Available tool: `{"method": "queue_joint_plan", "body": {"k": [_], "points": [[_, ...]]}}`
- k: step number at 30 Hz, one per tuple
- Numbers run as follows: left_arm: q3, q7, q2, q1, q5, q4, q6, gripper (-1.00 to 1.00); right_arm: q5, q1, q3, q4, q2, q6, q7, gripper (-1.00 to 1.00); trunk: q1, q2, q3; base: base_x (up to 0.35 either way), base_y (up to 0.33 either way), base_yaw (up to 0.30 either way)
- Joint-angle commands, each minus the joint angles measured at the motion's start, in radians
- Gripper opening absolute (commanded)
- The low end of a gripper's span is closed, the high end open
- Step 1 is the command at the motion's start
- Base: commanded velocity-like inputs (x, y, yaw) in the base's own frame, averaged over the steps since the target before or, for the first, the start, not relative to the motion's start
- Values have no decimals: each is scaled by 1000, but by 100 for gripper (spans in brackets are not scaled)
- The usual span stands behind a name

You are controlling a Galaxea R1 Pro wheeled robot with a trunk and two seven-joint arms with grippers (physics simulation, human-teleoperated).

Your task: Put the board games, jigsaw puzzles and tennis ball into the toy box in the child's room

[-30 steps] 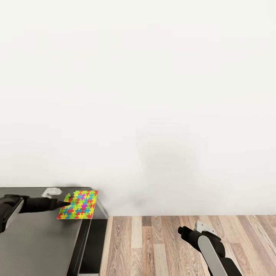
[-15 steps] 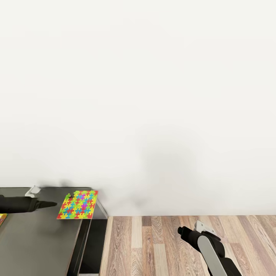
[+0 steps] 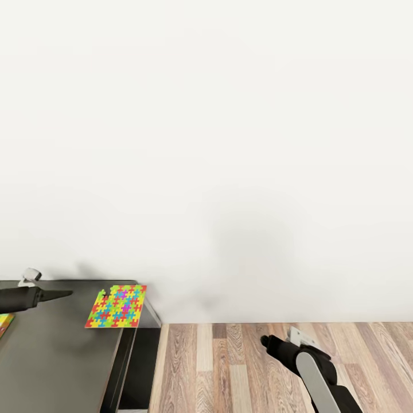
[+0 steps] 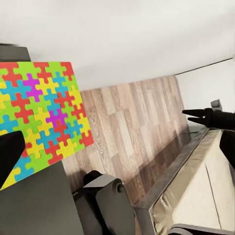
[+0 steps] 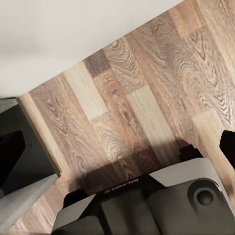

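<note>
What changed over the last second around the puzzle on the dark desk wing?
The left gripper drew back from the jigsaw puzzle, leaving it flat and unheld on the table. The puzzle stayed put; the right gripper barely moved.

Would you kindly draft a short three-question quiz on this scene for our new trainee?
1. True or false: the left gripper is touching the jigsaw puzzle.
2. The puzzle lies on: A) the wood floor, B) the dark-grey desk wing, C) a bed.
3. Fill in: the right gripper hangs over the ____.

Key: 1 false, a gap of bare desk separates them. 2 B, at the wing's far corner beside the white wall. 3 floor.
</note>
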Motion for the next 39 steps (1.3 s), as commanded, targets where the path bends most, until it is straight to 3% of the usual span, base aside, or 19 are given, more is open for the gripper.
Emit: {"method": "queue_joint_plan", "body": {"k": [1, 5, 7, 12, 16, 30, 39], "points": [[-5, -3, 2, -1, 6, 0, 12, 100, -9, -1, 2, -1, -1, 1, 0, 100, 1, -2, -2, 0, 0, 0], [-3, -3, 4, -1, 14, 0, 30, 100, -10, -1, 1, 1, 0, 2, 89, 100, 1, -2, -2, 0, 0, 0], [-3, -3, 4, -1, 33, 0, 42, 100, -10, -1, 2, 2, 1, 2, 142, 100, 1, -2, -2, 0, 0, 0], [-10, -3, -1, -1, 151, -5, 94, 100, -12, -7, 3, 0, 2, 3, 250, 100, 1, -2, -2, 0, 0, 0], [-13, -3, -6, 0, 195, -49, 126, 100, -34, -46, 4, 5, 2, 10, 284, 100, 1, -2, -2, 0, 0, 0], [-23, -3, -5, 2, 205, -84, 156, 100, -52, -59, 8, 11, 2, 29, 298, 100, 1, -2, -2, 0, 83, 6], [-25, -3, -8, 2, 205, -84, 156, 100, -53, -59, 3, 13, 1, 28, 298, 100, 1, -2, 1, -6, 4, 204]]}}
